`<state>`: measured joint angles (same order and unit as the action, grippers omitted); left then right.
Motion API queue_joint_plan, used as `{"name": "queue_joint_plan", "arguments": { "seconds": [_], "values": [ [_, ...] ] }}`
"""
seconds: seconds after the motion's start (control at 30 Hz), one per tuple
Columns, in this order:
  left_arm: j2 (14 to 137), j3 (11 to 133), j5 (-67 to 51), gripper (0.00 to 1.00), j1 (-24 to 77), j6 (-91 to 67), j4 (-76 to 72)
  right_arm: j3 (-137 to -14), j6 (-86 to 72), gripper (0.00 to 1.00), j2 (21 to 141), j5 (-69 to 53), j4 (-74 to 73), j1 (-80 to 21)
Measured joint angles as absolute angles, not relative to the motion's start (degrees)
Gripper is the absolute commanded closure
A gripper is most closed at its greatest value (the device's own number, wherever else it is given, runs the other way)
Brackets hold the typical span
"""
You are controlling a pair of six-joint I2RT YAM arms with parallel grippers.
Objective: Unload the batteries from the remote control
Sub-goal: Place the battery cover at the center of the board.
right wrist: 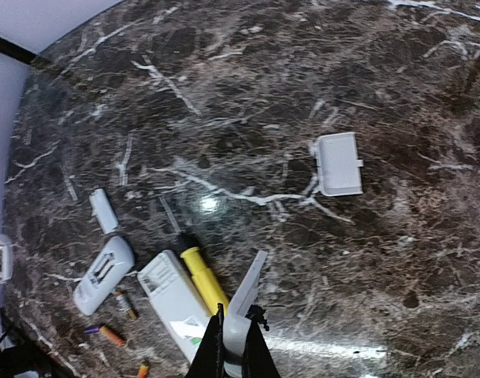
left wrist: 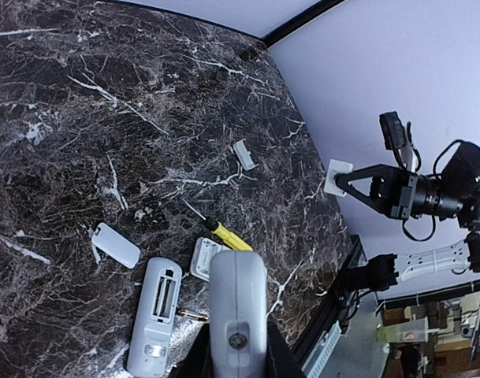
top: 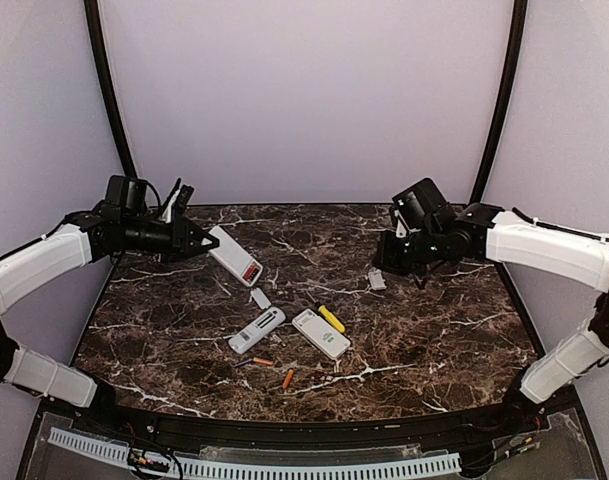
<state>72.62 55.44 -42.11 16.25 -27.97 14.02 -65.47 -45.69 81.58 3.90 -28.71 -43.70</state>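
Observation:
My left gripper [top: 206,243] is shut on one end of a white remote [top: 234,256] with a red patch and holds it above the table's far left; its grey back shows at the bottom middle of the left wrist view [left wrist: 238,303]. My right gripper [top: 389,262] is shut on a thin white battery cover [right wrist: 255,287], raised a little right of centre. Two more white remotes lie mid-table: one with its battery bay open and bare [top: 257,329], one flat [top: 321,333]. Small orange and bluish batteries [top: 256,361] [top: 287,379] lie loose in front of them; they also show in the right wrist view [right wrist: 106,334].
A yellow-handled screwdriver [top: 329,317] lies beside the flat remote. A loose white cover [top: 260,298] lies behind the two remotes, another [top: 377,279] lies under my right gripper. The table's curved front edge [top: 284,415] is close to the batteries.

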Motion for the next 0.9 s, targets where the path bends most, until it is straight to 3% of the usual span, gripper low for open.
{"name": "queue_joint_plan", "arguments": {
  "seconds": [0.37,0.7,0.9],
  "values": [
    [70.91,56.34,-35.42,1.0,16.25,-17.47,17.39,-72.23,-40.42,1.0,101.25,16.27,-45.74,-40.03],
    [68.64,55.75,-30.28,1.0,16.25,-16.71,17.52,-76.42,-39.51,1.0,108.47,21.12,-50.72,-39.22],
    [68.9,55.77,-29.5,1.0,16.25,-16.69,17.52,-76.6,-39.46,0.92,109.73,20.82,-50.83,-38.52]
  ]
}}
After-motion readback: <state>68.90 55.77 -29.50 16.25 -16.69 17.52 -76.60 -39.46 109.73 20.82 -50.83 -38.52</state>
